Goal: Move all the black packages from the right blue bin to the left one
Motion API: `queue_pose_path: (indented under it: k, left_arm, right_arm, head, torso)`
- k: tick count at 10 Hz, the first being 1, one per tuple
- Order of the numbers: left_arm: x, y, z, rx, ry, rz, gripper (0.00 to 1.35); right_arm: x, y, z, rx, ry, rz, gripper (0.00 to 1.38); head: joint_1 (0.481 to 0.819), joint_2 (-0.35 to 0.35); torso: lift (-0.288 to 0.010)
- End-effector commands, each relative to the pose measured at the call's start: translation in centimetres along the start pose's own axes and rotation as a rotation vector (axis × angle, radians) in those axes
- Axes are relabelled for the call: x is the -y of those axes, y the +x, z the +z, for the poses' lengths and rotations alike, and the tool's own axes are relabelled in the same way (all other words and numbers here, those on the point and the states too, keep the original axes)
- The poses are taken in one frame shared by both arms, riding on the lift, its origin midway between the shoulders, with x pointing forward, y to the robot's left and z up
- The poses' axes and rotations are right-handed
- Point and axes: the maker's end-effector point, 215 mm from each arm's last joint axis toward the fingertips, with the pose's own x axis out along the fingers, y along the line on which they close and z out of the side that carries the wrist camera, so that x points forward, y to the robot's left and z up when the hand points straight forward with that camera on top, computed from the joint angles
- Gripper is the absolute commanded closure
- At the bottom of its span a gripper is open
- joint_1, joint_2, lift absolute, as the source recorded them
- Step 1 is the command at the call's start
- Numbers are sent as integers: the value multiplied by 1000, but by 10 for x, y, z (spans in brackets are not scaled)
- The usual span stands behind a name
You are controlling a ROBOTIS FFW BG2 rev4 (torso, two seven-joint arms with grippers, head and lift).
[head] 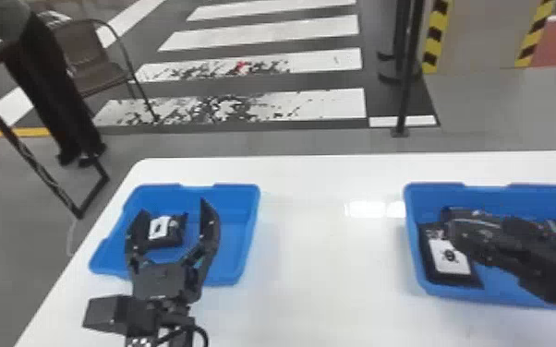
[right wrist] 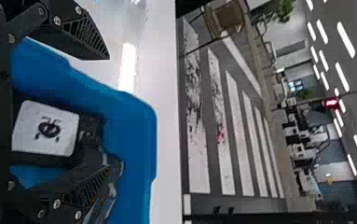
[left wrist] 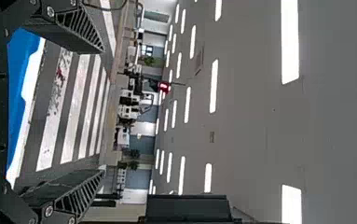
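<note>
One black package (head: 174, 237) lies in the left bin (head: 241, 230), lower left of the head view; a labelled package (head: 450, 258) and another dark one (right wrist: 92, 156) in the right bin (head: 429, 198), lower right, await moving. Left hand (head: 173, 206) and right hand (right wrist: 108, 114) — both spread. White tabletop (head: 328, 277) below, striped floor (head: 268, 27) above.

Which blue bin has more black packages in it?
The right bin: a white-labelled package plus at least one more black package, partly hidden by the right claw. Left bin: one package visible.
</note>
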Motion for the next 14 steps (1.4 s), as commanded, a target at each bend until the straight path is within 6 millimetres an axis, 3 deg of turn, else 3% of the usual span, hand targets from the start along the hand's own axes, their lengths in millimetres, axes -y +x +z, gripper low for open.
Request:
queue_pose_path:
  k: [1, 4, 7, 14]
  left_arm:
    - [7, 0, 6, -4, 11, -20, 122]
    - [23, -2, 0, -27, -1, -57, 153]
    - [25, -1, -2, -34, 1, -69, 159]
    - [37, 0, 10, 6, 12, -106, 179]
  right_arm:
    - [11, -15, -23, -62, 0, -87, 214]
    - [23, 2, -53, -120, 39, -128, 214]
    - [14, 27, -61, -152, 64, -88, 222]
    - [14, 42, -87, -217, 107, -82, 251]
  head:
    - [695, 166]
    - [695, 108]
    - [695, 107]
    - [695, 119]
  torso:
    - [-154]
    - [-154]
    - [-154]
    - [-154]
